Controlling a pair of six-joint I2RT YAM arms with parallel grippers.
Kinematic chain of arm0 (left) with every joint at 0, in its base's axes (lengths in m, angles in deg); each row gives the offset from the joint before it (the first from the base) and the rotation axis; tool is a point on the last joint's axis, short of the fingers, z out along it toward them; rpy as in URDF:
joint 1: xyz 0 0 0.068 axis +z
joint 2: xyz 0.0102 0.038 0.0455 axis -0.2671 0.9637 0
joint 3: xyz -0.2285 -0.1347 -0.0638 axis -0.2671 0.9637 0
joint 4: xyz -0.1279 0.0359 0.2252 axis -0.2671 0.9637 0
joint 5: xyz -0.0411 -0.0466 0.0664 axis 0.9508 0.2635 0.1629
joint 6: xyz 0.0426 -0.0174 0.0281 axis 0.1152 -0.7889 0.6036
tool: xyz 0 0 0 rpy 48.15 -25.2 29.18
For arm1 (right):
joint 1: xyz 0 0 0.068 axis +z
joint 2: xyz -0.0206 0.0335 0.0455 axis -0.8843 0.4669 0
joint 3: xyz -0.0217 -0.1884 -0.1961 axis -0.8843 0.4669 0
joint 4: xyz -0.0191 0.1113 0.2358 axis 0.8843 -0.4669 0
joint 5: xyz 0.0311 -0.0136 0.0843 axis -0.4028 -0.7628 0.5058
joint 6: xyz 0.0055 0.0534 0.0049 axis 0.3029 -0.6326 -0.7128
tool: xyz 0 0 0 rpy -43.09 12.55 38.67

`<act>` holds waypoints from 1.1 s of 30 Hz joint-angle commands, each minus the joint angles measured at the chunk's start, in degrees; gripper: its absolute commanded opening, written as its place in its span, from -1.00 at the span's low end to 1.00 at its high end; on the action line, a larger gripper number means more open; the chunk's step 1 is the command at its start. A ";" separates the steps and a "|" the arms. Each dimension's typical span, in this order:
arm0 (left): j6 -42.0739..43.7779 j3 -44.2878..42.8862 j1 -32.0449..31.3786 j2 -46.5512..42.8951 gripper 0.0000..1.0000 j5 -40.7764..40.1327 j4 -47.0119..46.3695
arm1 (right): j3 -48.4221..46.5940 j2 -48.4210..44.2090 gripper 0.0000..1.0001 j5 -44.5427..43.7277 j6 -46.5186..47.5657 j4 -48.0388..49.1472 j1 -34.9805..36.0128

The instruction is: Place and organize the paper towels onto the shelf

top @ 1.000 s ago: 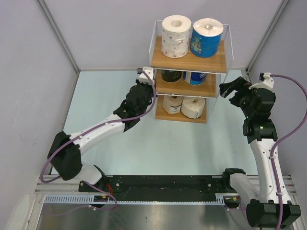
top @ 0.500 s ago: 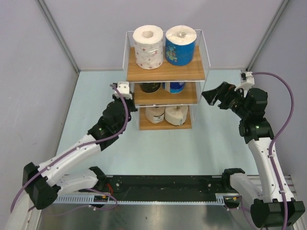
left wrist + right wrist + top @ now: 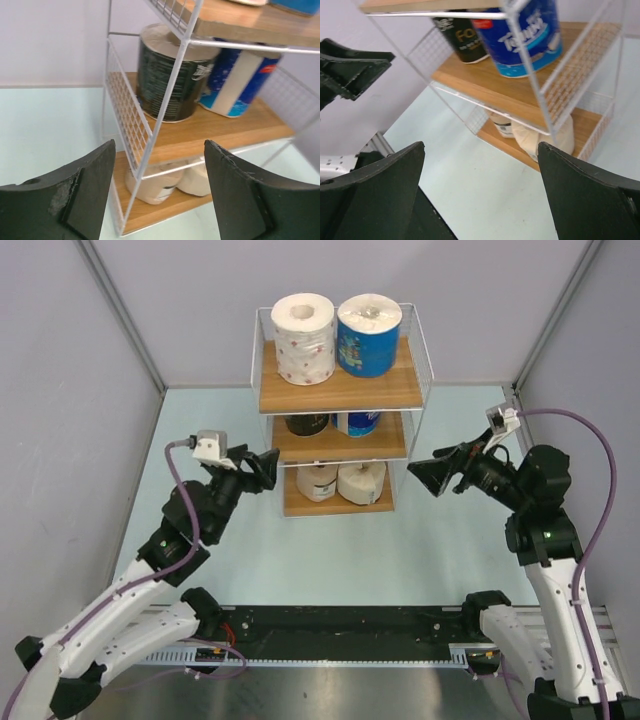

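The shelf point(image 3: 400, 390) stands at the back middle, all three boards filled. A white red-speckled roll point(image 3: 305, 335) and a blue roll point(image 3: 368, 335) are on top. A dark roll point(image 3: 170, 80) and a second blue roll point(image 3: 237, 82) share the middle board. A tan roll point(image 3: 150, 185) and a cream roll point(image 3: 540, 137) sit on the bottom board. My left gripper point(image 3: 268, 468) is open just left of the shelf's wire frame point(image 3: 145, 145), holding nothing. My right gripper point(image 3: 425, 472) hangs open to the shelf's right, a short gap away, also holding nothing.
Grey walls close in the pale green table point(image 3: 330, 550) on three sides. The arms' black base rail point(image 3: 340, 625) runs along the near edge. In the right wrist view, the left gripper point(image 3: 350, 75) shows beyond the shelf.
The shelf slid left across the table with the left gripper shut at its left frame. That gripper has since opened and drawn back. The right gripper swung in toward the shelf's right side.
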 commanded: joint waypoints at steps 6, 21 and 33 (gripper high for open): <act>-8.80 6.56 0.23 -19.65 0.57 6.22 -0.57 | -0.42 -5.05 0.99 0.48 -1.89 6.46 0.11; -11.33 -1.08 15.12 -7.73 0.10 -7.36 -2.76 | -0.77 -10.24 0.99 -38.13 -7.69 4.27 -0.33; -26.38 -11.17 39.34 17.64 -0.99 33.70 -12.34 | -1.56 -8.49 0.99 -36.64 -8.40 1.64 -1.03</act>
